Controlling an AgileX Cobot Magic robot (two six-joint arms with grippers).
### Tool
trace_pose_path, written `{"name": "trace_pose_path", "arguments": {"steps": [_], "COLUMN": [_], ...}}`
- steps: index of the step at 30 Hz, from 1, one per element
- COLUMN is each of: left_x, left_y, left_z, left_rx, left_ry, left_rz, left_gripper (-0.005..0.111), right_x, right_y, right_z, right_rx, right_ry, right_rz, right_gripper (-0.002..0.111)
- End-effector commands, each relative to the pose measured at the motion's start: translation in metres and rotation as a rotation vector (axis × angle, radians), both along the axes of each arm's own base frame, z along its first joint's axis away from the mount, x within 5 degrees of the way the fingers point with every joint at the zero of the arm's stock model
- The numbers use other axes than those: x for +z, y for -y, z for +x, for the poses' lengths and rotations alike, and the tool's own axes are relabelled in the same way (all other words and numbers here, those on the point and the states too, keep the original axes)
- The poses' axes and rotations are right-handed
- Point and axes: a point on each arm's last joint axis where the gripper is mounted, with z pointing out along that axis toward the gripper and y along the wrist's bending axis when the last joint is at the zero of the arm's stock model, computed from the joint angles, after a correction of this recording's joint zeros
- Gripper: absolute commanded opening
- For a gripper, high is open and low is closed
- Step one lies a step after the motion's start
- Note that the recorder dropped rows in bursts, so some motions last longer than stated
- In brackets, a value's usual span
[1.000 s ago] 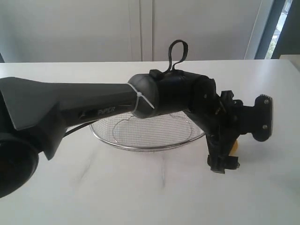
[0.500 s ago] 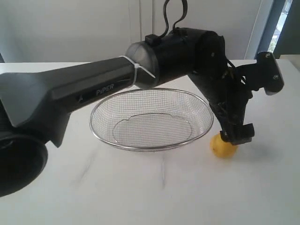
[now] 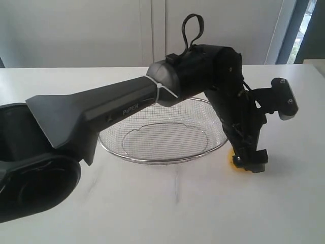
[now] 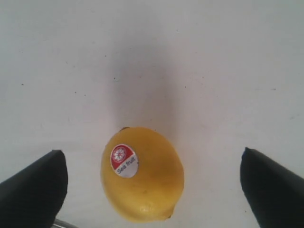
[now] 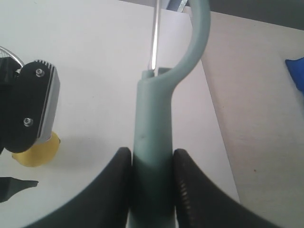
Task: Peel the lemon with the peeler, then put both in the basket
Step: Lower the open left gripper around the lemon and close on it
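Note:
The lemon [image 4: 142, 173], yellow with a red-and-white sticker, lies on the white table just right of the basket [image 3: 127, 148]. In the exterior view only a sliver of the lemon [image 3: 234, 159] shows behind a black finger [image 3: 252, 163]. My left gripper [image 4: 153, 190] hangs over the fruit, wide open, one finger on each side and neither touching it. It reaches across from the left [image 3: 266, 131]. My right gripper [image 5: 152, 156] is shut on the pale teal handle of the peeler [image 5: 156, 109], whose metal blade [image 5: 154, 38] points away. The exterior view does not show the right gripper.
The wire-mesh basket stands mid-table under the left arm's forearm [image 3: 111, 109]. From the right wrist view, the white table's edge runs close to the peeler, with a beige surface [image 5: 256, 123] and a blue object [image 5: 297, 76] beyond it.
The left arm lifted from across the basket's front, turned its wrist, and came back down over the lemon. Its jaws stayed wide open. The lemon stays on the table.

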Motion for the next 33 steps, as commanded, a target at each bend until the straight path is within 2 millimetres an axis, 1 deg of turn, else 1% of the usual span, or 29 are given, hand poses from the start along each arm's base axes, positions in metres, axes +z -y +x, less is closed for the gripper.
{"name": "trace_pose_path", "arguments": {"steps": [1, 10, 19, 22, 26, 33], "left_x": [-0.002, -0.012, -0.033, -0.037, -0.036, -0.046], "left_y": [0.003, 0.007, 0.007, 0.008, 0.008, 0.008], "left_z": [0.0, 0.005, 0.009, 0.009, 0.01, 0.011], "left_rx": [-0.006, -0.003, -0.007, -0.007, -0.006, -0.007], "left_ry": [-0.005, 0.027, 0.035, 0.032, 0.04, 0.03], "left_rz": [-0.015, -0.028, 0.024, 0.029, 0.03, 0.045], "left_gripper": [0.098, 0.098, 0.098, 0.098, 0.098, 0.098], "right_x": [0.001, 0.001, 0.001, 0.001, 0.001, 0.001], "right_y": [0.003, 0.003, 0.003, 0.003, 0.003, 0.003], "right_z": [-0.001, -0.001, -0.001, -0.001, -0.001, -0.001], "right_rx": [-0.014, -0.014, -0.014, -0.014, -0.014, -0.014], "right_ry": [0.016, 0.016, 0.016, 0.016, 0.016, 0.016], "right_rz": [-0.003, -0.003, -0.003, -0.003, -0.003, -0.003], "right_gripper": [0.0, 0.0, 0.0, 0.0, 0.0, 0.0]}}
